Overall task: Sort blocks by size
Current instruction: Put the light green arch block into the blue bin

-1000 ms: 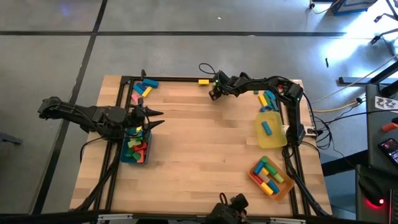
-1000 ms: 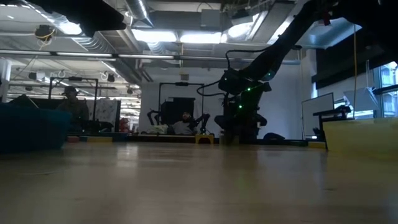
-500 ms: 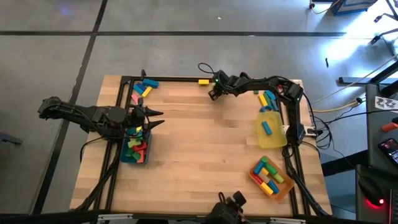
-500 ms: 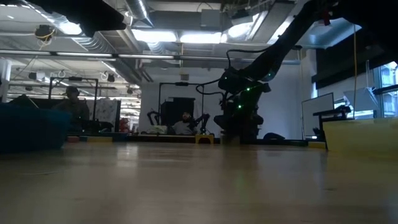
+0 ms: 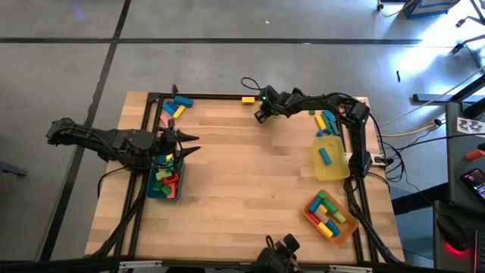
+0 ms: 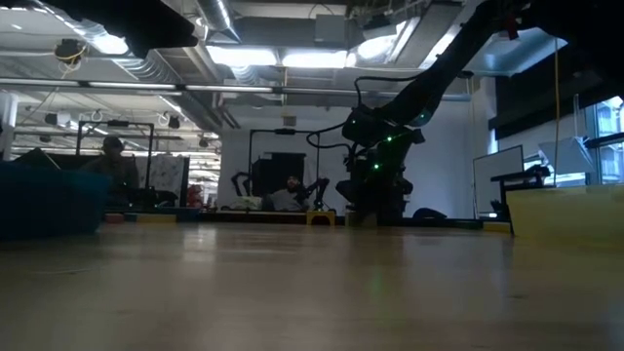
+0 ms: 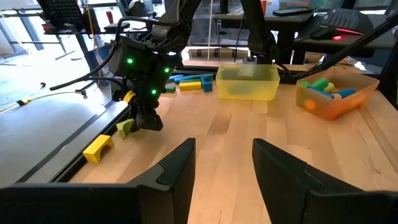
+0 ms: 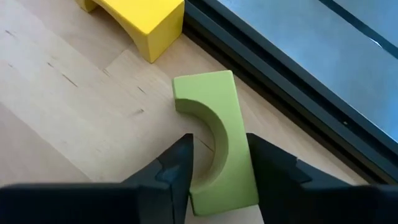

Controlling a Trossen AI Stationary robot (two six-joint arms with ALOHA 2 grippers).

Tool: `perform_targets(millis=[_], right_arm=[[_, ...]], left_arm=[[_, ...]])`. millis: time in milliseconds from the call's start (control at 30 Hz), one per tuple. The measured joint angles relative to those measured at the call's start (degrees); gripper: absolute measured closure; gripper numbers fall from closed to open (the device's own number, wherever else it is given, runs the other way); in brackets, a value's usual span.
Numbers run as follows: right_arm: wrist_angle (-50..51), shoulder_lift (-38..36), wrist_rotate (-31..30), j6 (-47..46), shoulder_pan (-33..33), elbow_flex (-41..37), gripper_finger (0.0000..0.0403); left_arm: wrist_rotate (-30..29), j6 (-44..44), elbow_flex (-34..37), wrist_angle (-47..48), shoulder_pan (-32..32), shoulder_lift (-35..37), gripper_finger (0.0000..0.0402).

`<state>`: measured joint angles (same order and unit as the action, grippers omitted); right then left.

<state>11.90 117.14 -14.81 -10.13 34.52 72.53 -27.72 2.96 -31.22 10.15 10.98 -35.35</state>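
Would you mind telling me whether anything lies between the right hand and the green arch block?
Nothing visible does. The right hand already has its fingers around the green arch block; the yellow arch block lies clear beside it near the table frame.

High view: straight down from above, far enough to take in the whole table and both arms. Low view: at tabletop level, looking flat across the wood into the room (right arm dark against ceiling lights). Left wrist view: low over the table, facing across to the right arm and the yellow tray, both shared with the high view. Right wrist view: very close, pointing down at a green arch, also seen small from the left wrist.
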Motion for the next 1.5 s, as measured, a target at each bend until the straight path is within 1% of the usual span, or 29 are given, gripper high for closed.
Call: perform_targets(millis=[133, 500, 667, 833, 967, 1067, 1233, 1300, 1367, 1433, 1500], right_arm=[[-0.09, 0.01, 0.02, 0.15, 0.00, 0.00, 0.0275], [-0.94, 0.00, 0.12, 1.55, -0.07, -0.07, 0.0272], [-0.86, -0.88, 3.95, 2.57, -0.06, -0.20, 0.0271], [-1.14, -2.81, 5.91, 2.65, -0.70, -0.20, 0.0274], [-1.60, -4.91, 5.41, 2.70, -2.30, -0.20, 0.0269], [-2.29, -6.62, 5.40, 2.94, -3.98, -0.20, 0.0272], [-4.61, -8.77, 5.48, 3.39, -7.29, -0.13, 0.0272], [-5.67, -9.00, 6.83, 3.42, -8.65, -0.11, 0.0268], [-7.23, -9.00, 9.81, 3.43, -9.90, -0.11, 0.0267], [-8.86, -9.00, 12.40, 3.45, -11.17, -0.11, 0.0271], [-10.66, -9.00, 13.57, 4.20, -12.60, -0.11, 0.0275]], left_arm=[[-0.01, 0.02, 0.00, -0.02, 0.00, 0.00, 0.0259], [0.00, 0.42, 0.00, -0.02, 0.00, 0.00, 0.0259], [0.01, 0.61, 0.00, -0.02, 0.00, 0.02, 0.0259], [0.01, 1.39, 0.00, -0.01, 0.00, 0.02, 0.0259], [0.03, 2.45, 0.00, 0.68, 0.31, 0.02, 0.0259], [0.07, 5.56, 0.00, 2.05, 0.33, 0.00, 0.0259], [0.08, 7.26, 0.00, 3.86, 0.37, 0.00, 0.0259], [0.06, 7.49, 0.00, 4.75, 0.37, 0.00, 0.0259], [0.08, 7.66, 0.00, 5.18, 0.37, 0.00, 0.0259], [0.06, 8.19, 0.00, 6.04, 0.37, 0.02, 0.0259], [0.06, 8.47, 0.00, 6.80, 0.42, 0.00, 0.0259]])
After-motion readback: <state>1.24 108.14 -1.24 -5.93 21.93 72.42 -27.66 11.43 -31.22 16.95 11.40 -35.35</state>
